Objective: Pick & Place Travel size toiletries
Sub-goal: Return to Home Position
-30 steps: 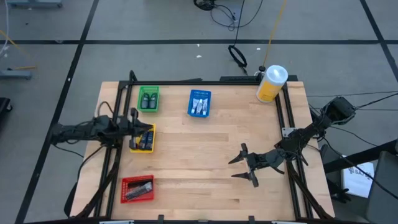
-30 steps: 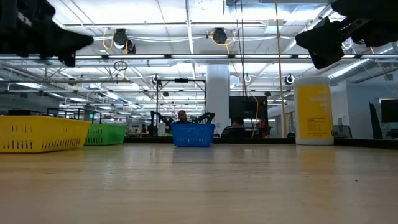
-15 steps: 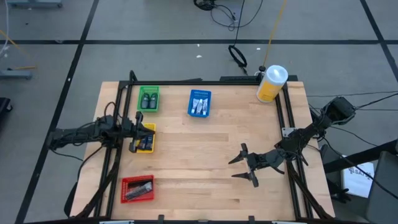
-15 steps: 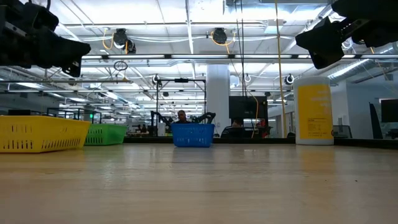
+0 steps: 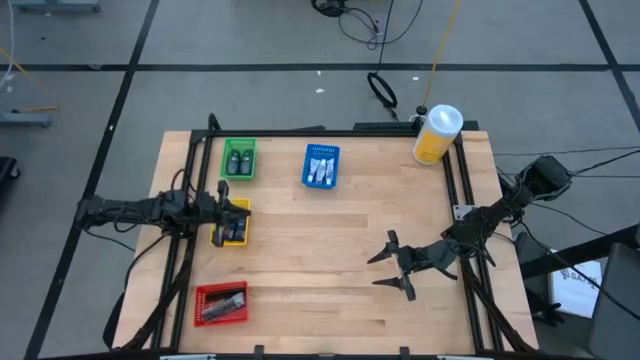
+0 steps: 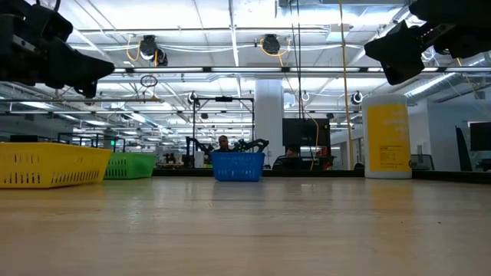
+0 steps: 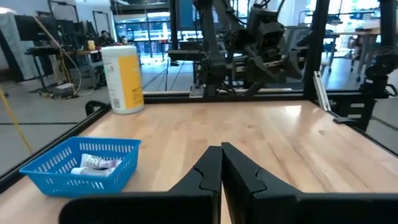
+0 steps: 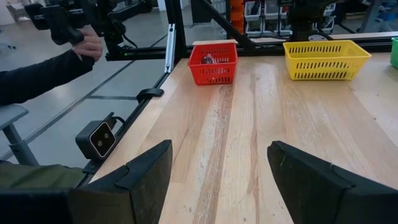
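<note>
Sorting looks finished, as I judge it: all the travel size toiletries [image 5: 320, 170] that show lie inside a basket, and no loose piece shows on the table [image 5: 340, 240]. Nearest the yellow canister [image 5: 436, 133] stands the blue basket [image 5: 320, 150], holding whitish tubes [image 7: 93, 165]. Next out from the canister is the green basket [image 5: 238, 144], with dark bottles [image 5: 238, 162] in it. Farther again is the yellow basket [image 5: 243, 228], holding dark items I cannot tell apart. At the corner farthest from the canister sits the red basket [image 5: 205, 291], with grey and dark pieces in it.

The left gripper [image 7: 221, 152] hangs at the yellow basket's rim, well apart from the canister, its fingers pressed together on nothing. The right gripper [image 5: 388, 268] hovers over bare wood on the canister's side of the table, fingers spread wide and empty.

What is left, I reckon, is only for both arms to fold to rest. A person's hand [image 8: 92, 47] shows beyond the table near the red basket, well apart from both grippers.
</note>
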You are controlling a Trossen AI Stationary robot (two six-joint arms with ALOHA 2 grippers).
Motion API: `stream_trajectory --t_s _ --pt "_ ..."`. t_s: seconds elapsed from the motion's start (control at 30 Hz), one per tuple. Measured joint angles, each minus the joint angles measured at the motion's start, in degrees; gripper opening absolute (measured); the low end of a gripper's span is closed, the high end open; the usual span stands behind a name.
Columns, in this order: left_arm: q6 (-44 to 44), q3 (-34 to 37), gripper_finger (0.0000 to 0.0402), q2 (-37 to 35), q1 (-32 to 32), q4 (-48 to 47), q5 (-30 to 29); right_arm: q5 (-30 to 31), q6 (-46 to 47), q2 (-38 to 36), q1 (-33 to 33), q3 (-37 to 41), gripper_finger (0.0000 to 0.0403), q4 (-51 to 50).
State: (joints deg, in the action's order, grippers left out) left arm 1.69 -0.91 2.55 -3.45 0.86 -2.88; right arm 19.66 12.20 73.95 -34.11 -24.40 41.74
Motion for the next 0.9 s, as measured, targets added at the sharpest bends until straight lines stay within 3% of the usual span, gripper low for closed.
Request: stream_trajectory --t_s 0.3,0.53,0.7,0.9 --pt "-3.8 0.0 0.0008 0.1 -0.4 -0.1 0.2 0.3 -1.9 0.0 0.0 0.0 0.0256 0.1" --pt "-3.3 0.0 0.0008 0.1 -0.4 0.7 0.2 10.5 -9.7 0.0 0.8 0.0 0.0256 8.3" --pt "-3.3 0.0 0.0008 0.1 -0.4 0.9 0.1 10.4 -9.9 0.0 1.2 0.0 0.0256 14.2" --pt "-3.5 0.1 0.0008 0.1 -0.4 1.0 0.1 10.6 -12.0 0.0 1.2 0.0 0.0256 14.5"
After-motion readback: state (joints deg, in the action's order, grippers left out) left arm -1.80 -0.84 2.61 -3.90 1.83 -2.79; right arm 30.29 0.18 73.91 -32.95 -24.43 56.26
